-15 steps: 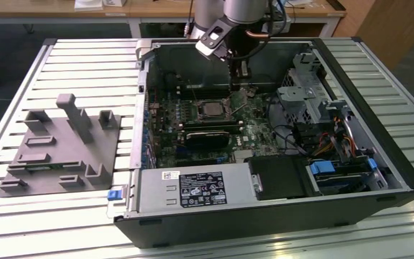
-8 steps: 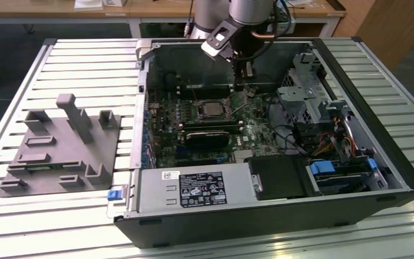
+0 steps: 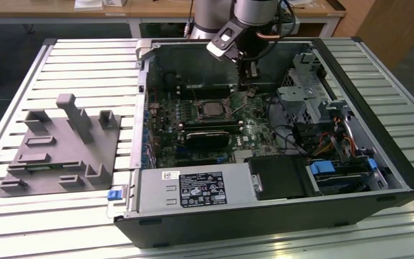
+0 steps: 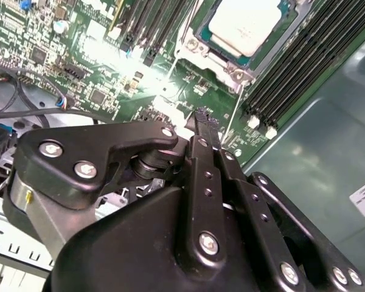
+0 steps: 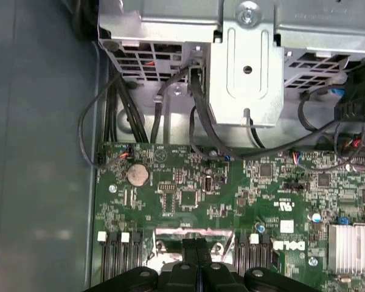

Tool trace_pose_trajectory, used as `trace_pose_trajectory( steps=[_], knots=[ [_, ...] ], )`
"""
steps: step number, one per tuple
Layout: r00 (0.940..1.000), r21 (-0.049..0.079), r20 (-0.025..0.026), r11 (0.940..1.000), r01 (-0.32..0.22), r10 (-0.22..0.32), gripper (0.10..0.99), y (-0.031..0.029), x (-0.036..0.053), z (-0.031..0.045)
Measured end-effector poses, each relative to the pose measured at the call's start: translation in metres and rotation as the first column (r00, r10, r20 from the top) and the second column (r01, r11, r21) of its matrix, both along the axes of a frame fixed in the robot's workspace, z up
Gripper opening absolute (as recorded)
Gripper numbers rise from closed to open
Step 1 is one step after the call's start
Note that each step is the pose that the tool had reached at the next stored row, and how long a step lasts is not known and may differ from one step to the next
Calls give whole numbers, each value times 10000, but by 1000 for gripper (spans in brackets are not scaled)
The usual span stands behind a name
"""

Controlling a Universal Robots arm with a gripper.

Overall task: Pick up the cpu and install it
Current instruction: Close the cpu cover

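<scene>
The gripper [image 4: 207,121] has its two black fingers pressed together with nothing between them, as both wrist views show. It hangs low inside the open case [image 3: 379,135], tips pointing down at the green board [image 5: 188,198]; whether they touch it I cannot tell.

The cpu [image 4: 246,24] is not in the grip. It lies flat in the socket [image 4: 198,45], silver top up, framed by the metal bracket. In the second wrist view it sits just beyond the fingertips, apart from them, with a strip of bare board between. In the exterior view the cpu [image 3: 212,109] is near the middle of the board, and the gripper [image 3: 249,90] stands to the exterior view's right of it and a little further back.

Black memory slots [image 4: 286,67] run beside the socket. In the first wrist view a coin cell [image 5: 137,174] sits on the board, cables loop past it, and a metal drive cage [image 5: 246,67] lies further out.

Outside the case, on the exterior view's left, a grey fixture [image 3: 56,145] rests on the slatted table [image 3: 84,59]
</scene>
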State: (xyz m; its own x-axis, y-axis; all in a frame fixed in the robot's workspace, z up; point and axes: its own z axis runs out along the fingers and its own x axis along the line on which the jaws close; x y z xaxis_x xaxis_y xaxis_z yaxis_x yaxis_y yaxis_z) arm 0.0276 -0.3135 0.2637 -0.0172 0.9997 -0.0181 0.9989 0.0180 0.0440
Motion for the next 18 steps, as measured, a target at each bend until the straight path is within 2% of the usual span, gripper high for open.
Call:
trace_pose_trajectory(
  steps=[18],
  knots=[
    [10000,-45,-4,10000,1,-1,106,50,158,-44]
  ],
)
